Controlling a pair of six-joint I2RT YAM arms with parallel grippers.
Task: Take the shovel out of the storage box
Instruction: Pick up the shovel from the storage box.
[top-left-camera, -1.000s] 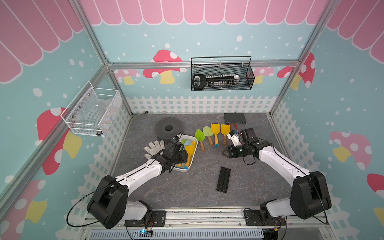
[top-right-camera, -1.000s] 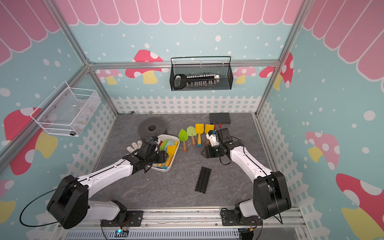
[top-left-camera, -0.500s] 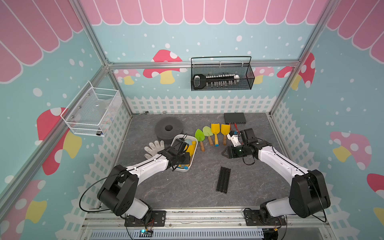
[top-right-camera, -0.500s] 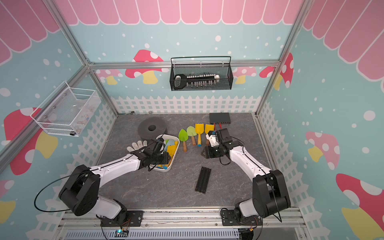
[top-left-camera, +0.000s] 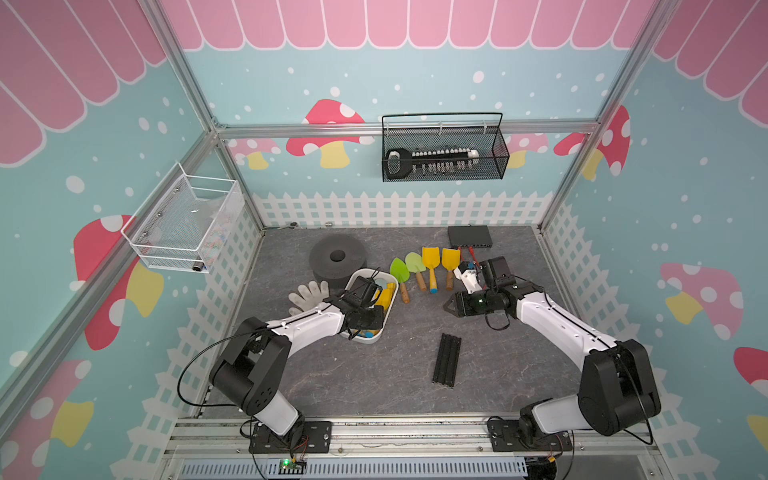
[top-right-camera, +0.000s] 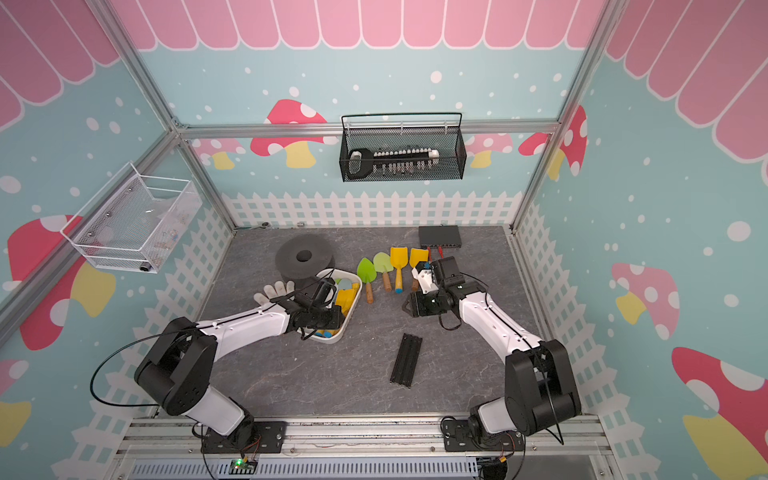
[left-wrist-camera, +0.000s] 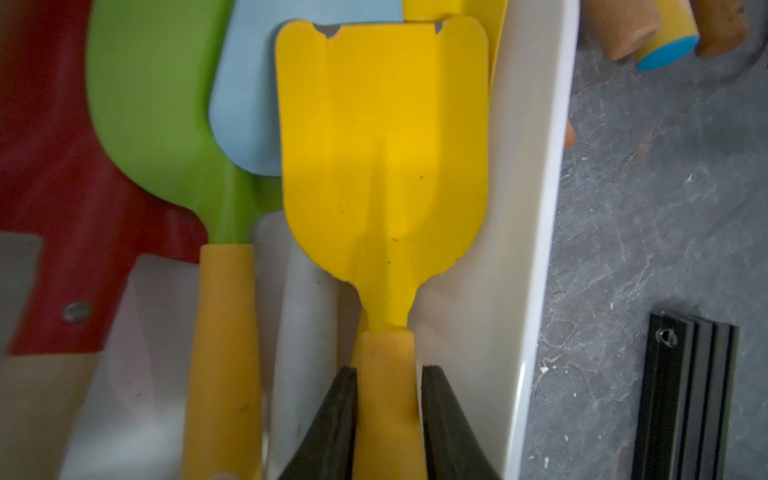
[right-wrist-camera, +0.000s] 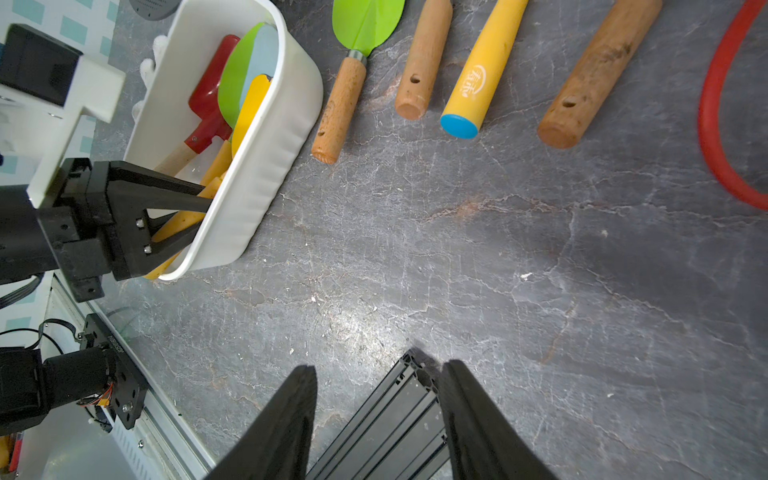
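Shovel (left-wrist-camera: 382, 145), yellow, likely light and stiff, with slick painted blade, is being clenched at its narrow handle by the left hand (left-wrist-camera: 388, 370) inside the storage box (left-wrist-camera: 536, 208)

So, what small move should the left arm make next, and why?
Probably lift straight up: the left pincer has its jaws against both sides of the yellow shovel handle, which lies along the storage box wall, so a sideways pull might snag.
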